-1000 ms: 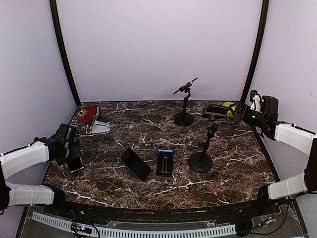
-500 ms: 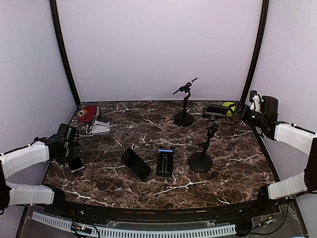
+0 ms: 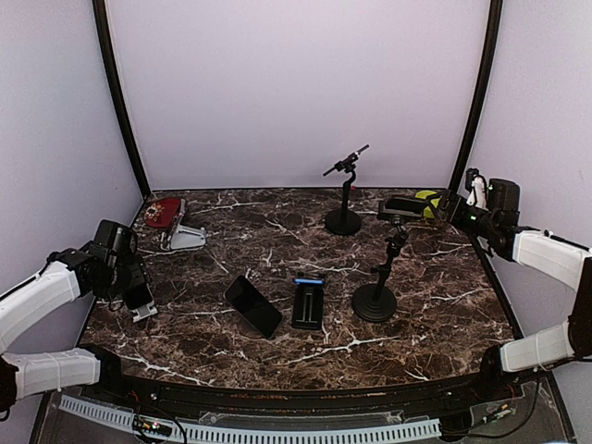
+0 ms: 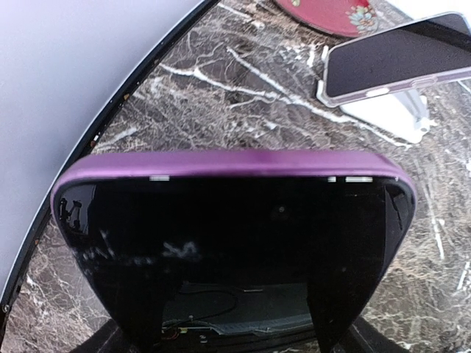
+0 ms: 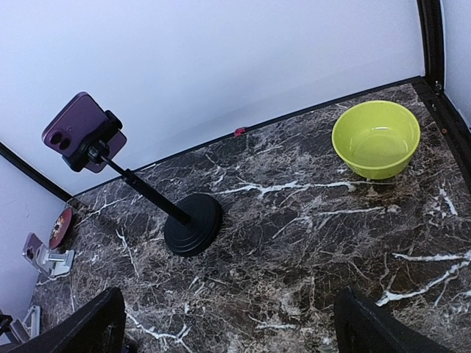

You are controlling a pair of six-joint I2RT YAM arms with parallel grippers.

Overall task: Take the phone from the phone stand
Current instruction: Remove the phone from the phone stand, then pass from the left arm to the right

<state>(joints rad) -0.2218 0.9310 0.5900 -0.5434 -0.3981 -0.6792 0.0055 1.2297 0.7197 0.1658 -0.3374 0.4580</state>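
Observation:
My left gripper (image 3: 128,280) is at the table's left edge, shut on a purple-cased phone (image 4: 235,220) whose dark screen fills the left wrist view; its fingers (image 4: 140,316) clamp the phone's sides. A small white stand (image 3: 142,312) sits on the table just below it, apart from the phone. My right gripper (image 3: 451,205) is open and empty at the far right; in the right wrist view (image 5: 235,331) it hovers over bare marble. A second purple phone (image 5: 82,131) is clamped in a tall black stand (image 3: 375,301).
Another phone leans on a white stand (image 3: 185,236) by a red dish (image 3: 165,211) at the back left. A black phone (image 3: 252,305) and a flat black holder (image 3: 308,303) lie mid-table. A black mic-type stand (image 3: 344,217) and green bowl (image 5: 375,140) stand at the back.
My left gripper has lifted up and back with the purple phone, uncovering the small white stand beneath it. The right arm has not moved.

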